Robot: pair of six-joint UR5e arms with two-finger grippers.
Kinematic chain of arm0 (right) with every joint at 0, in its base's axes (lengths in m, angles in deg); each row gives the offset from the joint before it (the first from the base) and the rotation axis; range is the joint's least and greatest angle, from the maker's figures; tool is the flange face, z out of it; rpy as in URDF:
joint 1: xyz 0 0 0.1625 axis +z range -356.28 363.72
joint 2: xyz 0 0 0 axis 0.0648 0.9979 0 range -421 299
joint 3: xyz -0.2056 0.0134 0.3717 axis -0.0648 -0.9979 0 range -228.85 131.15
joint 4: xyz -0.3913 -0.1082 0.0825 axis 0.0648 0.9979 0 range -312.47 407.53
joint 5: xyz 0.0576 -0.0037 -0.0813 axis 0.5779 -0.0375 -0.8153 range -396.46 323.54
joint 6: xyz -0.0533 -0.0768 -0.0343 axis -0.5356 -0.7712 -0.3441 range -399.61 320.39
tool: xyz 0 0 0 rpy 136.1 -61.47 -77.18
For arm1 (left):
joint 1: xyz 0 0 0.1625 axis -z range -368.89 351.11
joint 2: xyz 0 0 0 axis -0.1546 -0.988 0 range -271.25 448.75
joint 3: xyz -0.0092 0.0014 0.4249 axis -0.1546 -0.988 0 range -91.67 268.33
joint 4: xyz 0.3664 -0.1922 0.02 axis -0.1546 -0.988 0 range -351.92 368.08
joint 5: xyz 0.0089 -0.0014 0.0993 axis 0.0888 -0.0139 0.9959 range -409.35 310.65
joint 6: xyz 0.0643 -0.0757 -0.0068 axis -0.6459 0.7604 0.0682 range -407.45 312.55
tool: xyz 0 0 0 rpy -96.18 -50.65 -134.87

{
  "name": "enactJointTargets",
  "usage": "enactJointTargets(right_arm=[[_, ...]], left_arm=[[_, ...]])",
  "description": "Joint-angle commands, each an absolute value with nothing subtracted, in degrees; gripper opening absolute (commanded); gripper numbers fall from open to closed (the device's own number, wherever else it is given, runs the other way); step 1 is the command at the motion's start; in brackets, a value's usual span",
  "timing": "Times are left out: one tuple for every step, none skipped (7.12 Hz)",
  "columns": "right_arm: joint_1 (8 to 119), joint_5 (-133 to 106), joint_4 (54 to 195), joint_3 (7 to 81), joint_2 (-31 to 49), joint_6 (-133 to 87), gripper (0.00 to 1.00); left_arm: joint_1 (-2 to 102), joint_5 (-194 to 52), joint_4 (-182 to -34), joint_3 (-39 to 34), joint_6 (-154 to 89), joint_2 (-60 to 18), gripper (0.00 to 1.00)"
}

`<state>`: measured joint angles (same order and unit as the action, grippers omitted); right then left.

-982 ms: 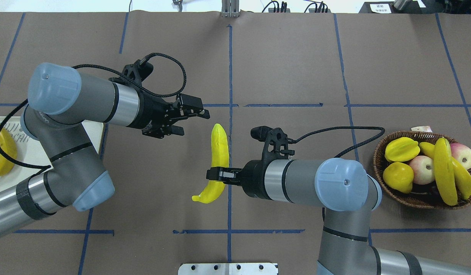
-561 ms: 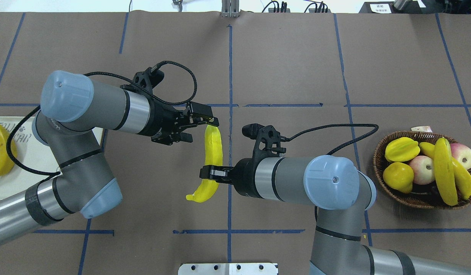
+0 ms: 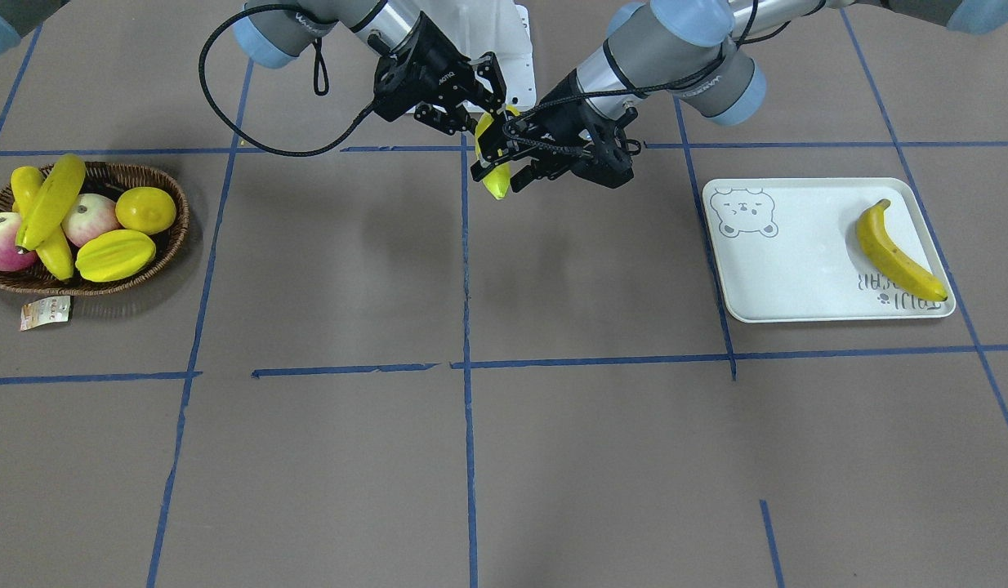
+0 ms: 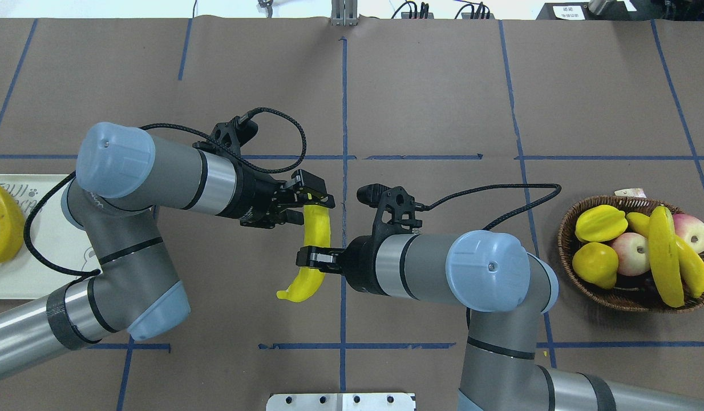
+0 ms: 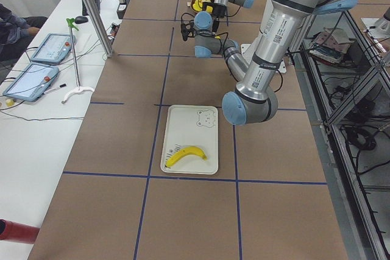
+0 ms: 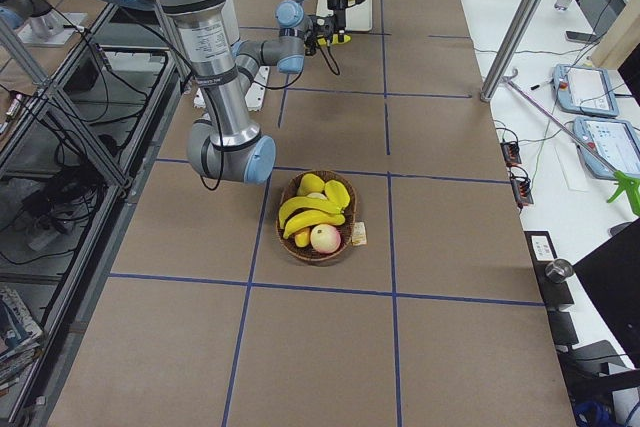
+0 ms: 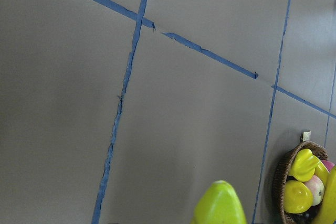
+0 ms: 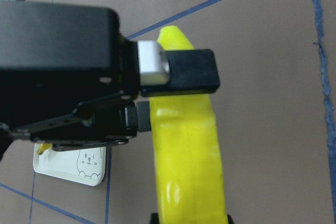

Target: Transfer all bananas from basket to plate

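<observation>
My right gripper (image 4: 313, 258) is shut on the middle of a yellow banana (image 4: 318, 228) and holds it above the table's centre. My left gripper (image 4: 306, 202) is open, its jaws on either side of the banana's far end. The banana also shows in the right wrist view (image 8: 189, 156) and its tip in the left wrist view (image 7: 219, 205). Two bananas (image 4: 664, 257) (image 4: 694, 268) lie in the wicker basket (image 4: 563, 240) at the right. One darker banana (image 3: 896, 253) lies on the bear-print plate (image 3: 798, 269) at the left.
The basket also holds a starfruit (image 4: 600, 224), a lemon (image 4: 594, 264) and two apples (image 4: 631, 254) (image 4: 691, 228). A paper tag (image 4: 630, 193) lies behind the basket. A metal mounting plate (image 4: 340, 401) sits at the near table edge.
My left arm has moved right until its jaws straddle the banana's far end. My right gripper has shifted a little left with the banana.
</observation>
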<state>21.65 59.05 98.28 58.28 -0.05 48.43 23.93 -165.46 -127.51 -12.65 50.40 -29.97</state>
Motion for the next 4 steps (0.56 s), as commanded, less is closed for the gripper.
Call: enactJointTargets(right_arm=[[21.65,59.08,98.24,57.85,-0.09,48.46,0.06],[21.65,59.08,98.24,57.85,-0.09,48.46,0.06],[21.65,59.08,98.16,57.85,-0.09,48.46,0.06],[21.65,59.08,98.16,57.85,-0.09,48.46,0.06]], left_arm=[[23.89,-165.45,-127.54,-12.65,50.55,-30.25,0.55],[23.89,-165.45,-127.54,-12.65,50.55,-30.34,0.50],[23.81,-165.45,-127.54,-12.57,50.55,-30.34,0.47],[23.54,-165.45,-127.45,-12.57,50.46,-30.26,0.46]])
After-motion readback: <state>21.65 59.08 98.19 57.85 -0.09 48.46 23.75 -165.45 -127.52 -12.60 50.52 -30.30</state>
